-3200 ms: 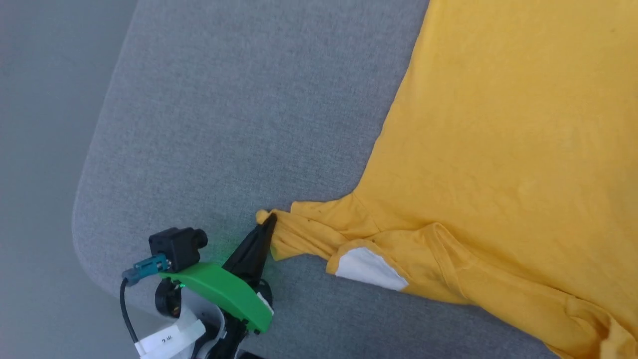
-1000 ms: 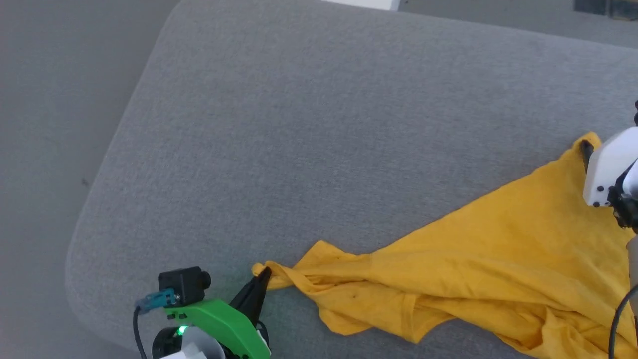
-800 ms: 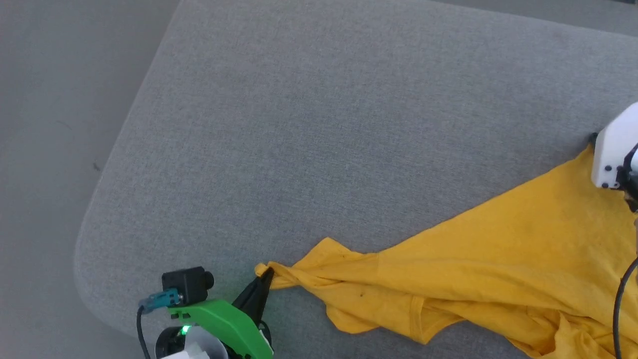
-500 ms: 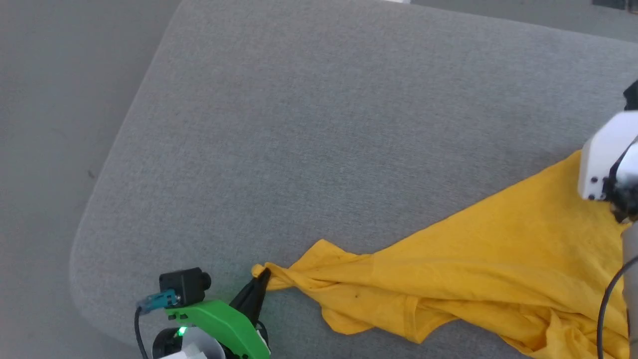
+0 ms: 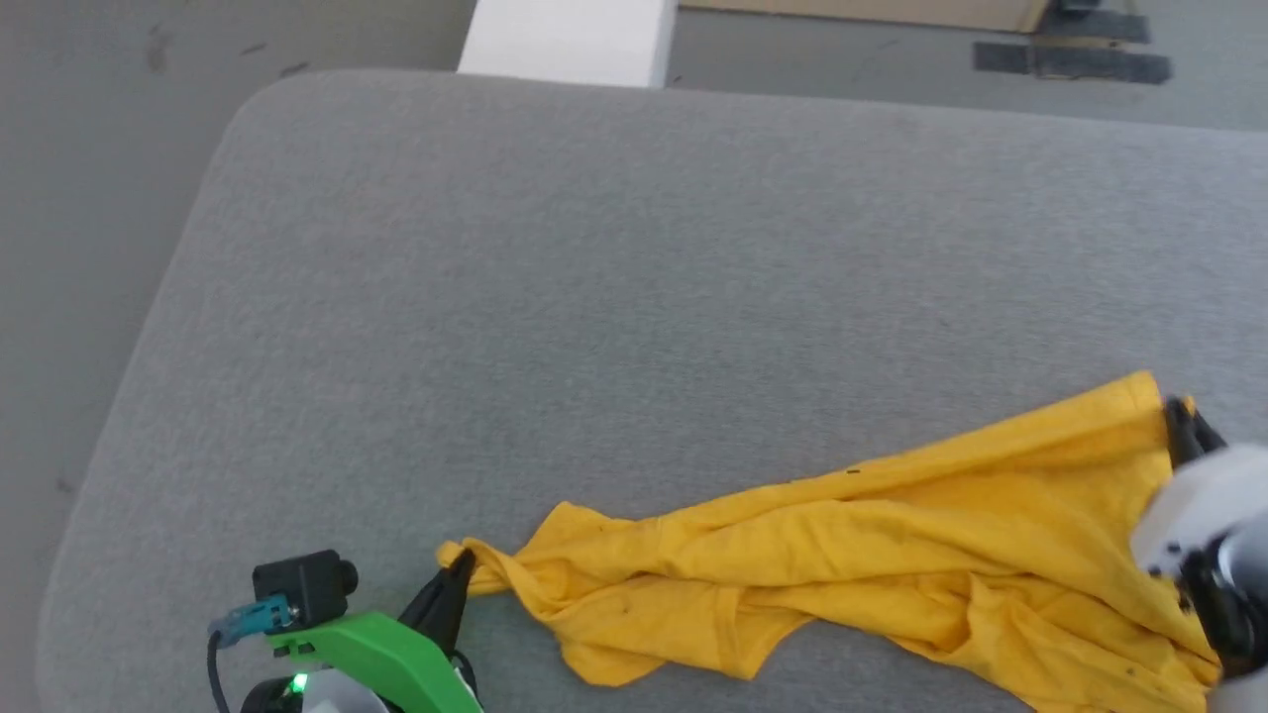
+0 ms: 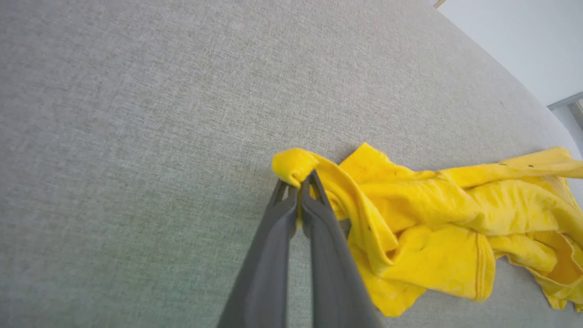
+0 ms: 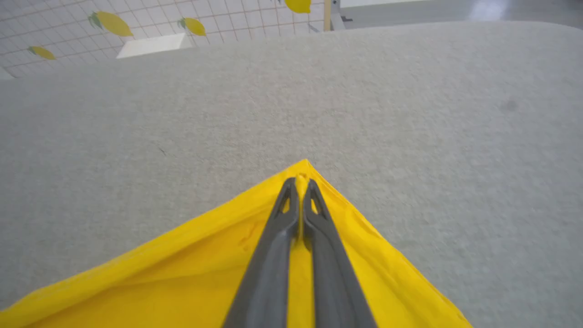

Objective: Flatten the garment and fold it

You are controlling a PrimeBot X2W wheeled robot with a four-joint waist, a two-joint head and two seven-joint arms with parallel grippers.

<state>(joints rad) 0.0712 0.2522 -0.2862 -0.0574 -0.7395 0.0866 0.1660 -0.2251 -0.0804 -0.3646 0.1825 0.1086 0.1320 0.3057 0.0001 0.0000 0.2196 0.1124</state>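
Head view: across the lower right of the grey padded surface point(image 5: 594, 248), the yellow shirt point(image 5: 842, 535) is laid as a bunched, twisted band. For flattening, both pinched ends are best drawn apart evenly and low. Its left tip is clamped by the left gripper point(image 5: 458, 579), angled up-right at bottom left; its upper corner by the right gripper point(image 5: 1179, 431) at the right edge.

Far side of desk point(image 5: 594, 248): bare grey cloth, wide open, a tool could sweep straight across.
Near strip: garment point(image 5: 842, 535) bunched in a ridge, blocking any low pass.
Left end: left tool point(image 5: 458, 572) pinched on the garment's tip; bare cloth to its left.
Right end: right tool point(image 5: 1179, 421) clamped on the corner; bare cloth ahead.
Far edge: white block point(image 5: 570, 40) beyond it.
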